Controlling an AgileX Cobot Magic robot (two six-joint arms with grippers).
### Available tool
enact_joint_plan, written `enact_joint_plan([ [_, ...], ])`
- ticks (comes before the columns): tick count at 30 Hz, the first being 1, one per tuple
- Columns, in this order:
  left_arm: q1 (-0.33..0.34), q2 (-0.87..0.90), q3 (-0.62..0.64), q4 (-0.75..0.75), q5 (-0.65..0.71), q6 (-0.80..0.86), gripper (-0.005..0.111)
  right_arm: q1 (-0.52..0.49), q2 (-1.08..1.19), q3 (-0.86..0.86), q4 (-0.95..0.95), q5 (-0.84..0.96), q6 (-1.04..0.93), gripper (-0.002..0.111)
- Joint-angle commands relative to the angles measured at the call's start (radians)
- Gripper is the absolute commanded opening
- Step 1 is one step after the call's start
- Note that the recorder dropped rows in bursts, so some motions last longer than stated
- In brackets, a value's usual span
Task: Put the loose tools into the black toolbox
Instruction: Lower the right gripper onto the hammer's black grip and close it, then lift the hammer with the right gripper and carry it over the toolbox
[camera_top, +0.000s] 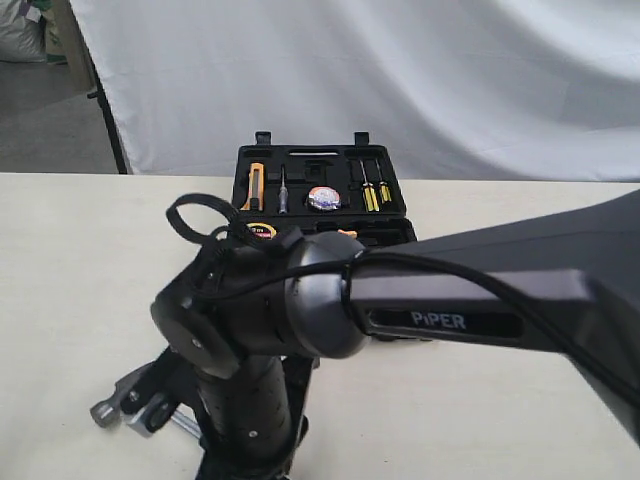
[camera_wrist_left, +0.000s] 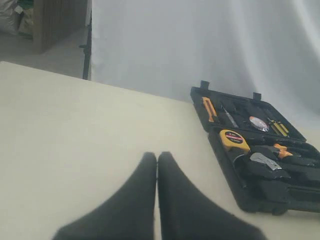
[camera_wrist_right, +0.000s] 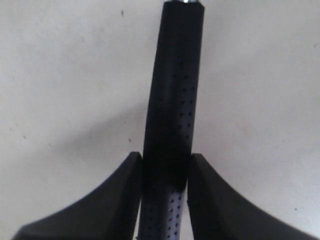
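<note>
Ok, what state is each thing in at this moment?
black toolbox: open, some tools already in it.
hammer: clamped by its black handle, not yet in the toolbox.
right gripper: shut on the hammer.
left gripper: shut, empty.
tape measure: seated in the toolbox base.
utility knife: stowed in the lid.

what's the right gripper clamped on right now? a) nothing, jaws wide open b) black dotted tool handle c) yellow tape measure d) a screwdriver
b: in the right wrist view the right gripper has a finger pressed against each side of the black dotted tool handle, while the tape measure sits in the toolbox.
</note>
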Motion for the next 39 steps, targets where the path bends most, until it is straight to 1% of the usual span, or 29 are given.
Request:
enact_joint_plan([
  [1,0.025,-0.003,-0.003,0.004,-0.007,-0.005,0.001,-0.003,-0.01,0.074,-0.042,0.002,-0.036,0.0],
  [17,0.025,-0.003,-0.003,0.004,-0.007,-0.005,0.001,-0.003,-0.002,0.078,-0.049,0.004,-0.03,0.0],
  [19,0.025,-0.003,-0.003,0.004,-0.007,-0.005,0.001,-0.003,-0.002,0.078,-0.049,0.006,-0.019,0.015],
  [20,0.025,-0.003,-0.003,0.004,-0.007,-0.005,0.001,-0.003,-0.002,0.078,-0.049,0.021,0.003,0.03],
  [21,0.025,-0.003,-0.003,0.004,-0.007,-0.005,0.001,-0.003,-0.002,0.074,-0.049,0.04,-0.002,0.039],
  [23,0.025,-0.003,-0.003,0.004,-0.007,-0.005,0.001,-0.003,-0.002,0.056,-0.054,0.085,-0.007,0.05],
  [26,0.025,-0.003,-0.003,0.004,-0.007,-0.005,0.001,-0.003,-0.002,0.005,-0.054,0.076,0.01,0.055],
  [29,0.025,-0.003,-0.003,0.004,-0.007,-0.005,0.001,-0.003,-0.002,-0.071,-0.054,0.028,0.01,0.056],
  [32,0.025,-0.003,-0.003,0.004,-0.007,-0.005,0.001,-0.003,-0.002,-0.118,-0.054,-0.068,0.01,0.056],
  [35,0.025,-0.003,-0.003,0.004,-0.007,-0.005,0.001,-0.003,-0.002,-0.126,-0.052,-0.201,0.01,0.056],
  [39,0.025,-0.003,-0.003,0.004,-0.007,-0.005,0.001,-0.003,0.014,-0.126,-0.016,-0.297,0.01,0.056],
])
